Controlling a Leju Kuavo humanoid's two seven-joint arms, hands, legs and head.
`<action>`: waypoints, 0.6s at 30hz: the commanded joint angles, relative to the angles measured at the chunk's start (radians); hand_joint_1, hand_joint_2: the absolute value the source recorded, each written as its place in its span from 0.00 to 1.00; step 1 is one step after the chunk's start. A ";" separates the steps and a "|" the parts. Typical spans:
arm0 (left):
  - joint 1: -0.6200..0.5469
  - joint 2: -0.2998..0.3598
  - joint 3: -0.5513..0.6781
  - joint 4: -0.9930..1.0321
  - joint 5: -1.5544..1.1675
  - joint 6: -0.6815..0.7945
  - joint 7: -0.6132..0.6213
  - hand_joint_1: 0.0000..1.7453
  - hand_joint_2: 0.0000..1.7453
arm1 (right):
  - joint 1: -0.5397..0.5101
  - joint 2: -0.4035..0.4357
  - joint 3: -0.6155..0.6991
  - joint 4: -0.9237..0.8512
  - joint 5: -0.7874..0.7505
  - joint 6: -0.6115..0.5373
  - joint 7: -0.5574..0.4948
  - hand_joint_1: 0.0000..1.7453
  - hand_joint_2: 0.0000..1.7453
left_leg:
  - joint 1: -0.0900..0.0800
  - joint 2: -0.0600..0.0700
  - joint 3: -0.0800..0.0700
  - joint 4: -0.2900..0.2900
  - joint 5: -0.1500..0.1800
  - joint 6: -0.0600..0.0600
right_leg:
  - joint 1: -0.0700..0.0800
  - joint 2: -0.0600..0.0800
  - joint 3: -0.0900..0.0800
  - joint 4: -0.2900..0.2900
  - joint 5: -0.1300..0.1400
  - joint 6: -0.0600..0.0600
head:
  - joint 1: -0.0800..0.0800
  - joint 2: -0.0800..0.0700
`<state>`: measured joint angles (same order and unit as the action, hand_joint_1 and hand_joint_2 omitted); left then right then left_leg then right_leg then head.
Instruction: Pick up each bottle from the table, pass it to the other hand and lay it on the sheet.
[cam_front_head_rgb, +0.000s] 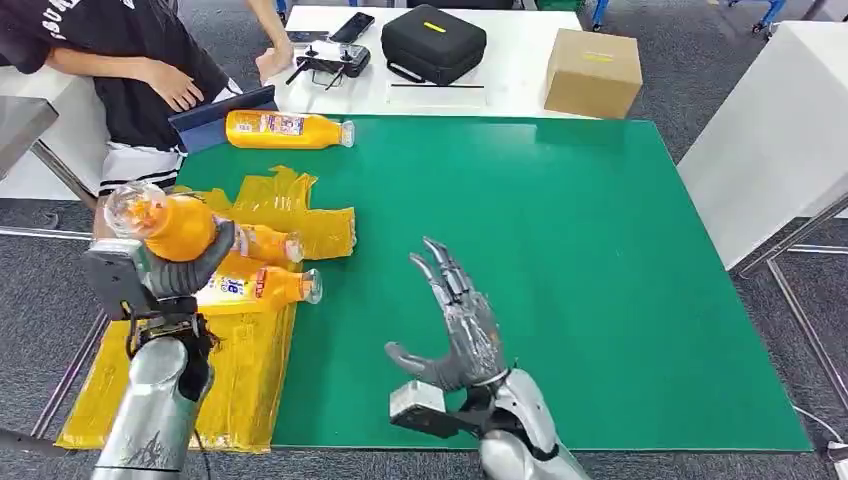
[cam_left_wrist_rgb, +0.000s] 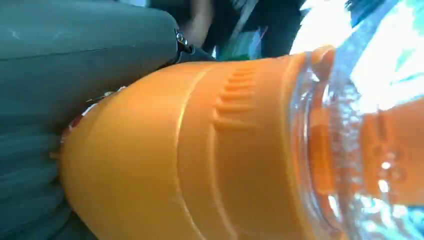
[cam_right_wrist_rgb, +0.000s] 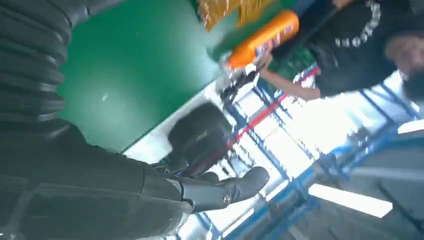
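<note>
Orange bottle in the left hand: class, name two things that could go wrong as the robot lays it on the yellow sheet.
1. The left hand holds the orange bottle right above two bottles already lying on the yellow sheet; lowered there, it may knock them or roll off.
2. The right hand is open and apart, so it could not catch a slip.

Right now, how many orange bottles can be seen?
4: one held in the left hand, two lying on the yellow sheet at and, one on the green table at.
</note>
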<state>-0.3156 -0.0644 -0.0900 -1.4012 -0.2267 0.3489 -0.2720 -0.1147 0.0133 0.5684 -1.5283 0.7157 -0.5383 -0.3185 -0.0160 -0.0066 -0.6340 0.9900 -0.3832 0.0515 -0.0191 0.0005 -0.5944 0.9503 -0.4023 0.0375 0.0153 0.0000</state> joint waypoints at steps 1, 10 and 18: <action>-0.220 0.099 -0.046 0.278 -0.709 0.259 0.189 1.00 1.00 | 0.196 -0.105 -0.155 -0.225 -0.060 0.009 -0.027 0.00 1.00 | 0.001 -0.008 0.002 0.000 0.000 -0.003 | 0.001 -0.008 0.004 0.000 -0.003 -0.002 | 0.000 0.000; -0.470 0.306 -0.562 0.594 -1.344 0.349 0.725 1.00 1.00 | 0.103 -0.102 -0.126 -0.132 -0.139 0.043 -0.042 0.00 1.00 | 0.001 -0.002 0.005 0.000 0.000 -0.005 | 0.001 -0.003 0.005 0.000 -0.001 -0.002 | 0.001 0.000; -0.675 0.187 -0.864 1.017 -1.344 0.325 0.718 1.00 1.00 | 0.063 -0.110 -0.090 -0.067 -0.191 0.046 -0.073 0.00 1.00 | 0.001 -0.005 0.007 -0.001 0.002 -0.003 | 0.001 -0.007 0.008 -0.002 0.001 -0.005 | 0.001 0.000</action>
<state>-0.7782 0.1396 -0.5744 -0.8172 -1.5694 0.6916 0.4551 -0.0004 -0.0778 0.4475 -1.6941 0.5462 -0.4948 -0.3803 -0.0156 -0.0090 -0.6337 0.9901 -0.3792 0.0523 -0.0193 -0.0023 -0.5938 0.9507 -0.3992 0.0346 0.0164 0.0000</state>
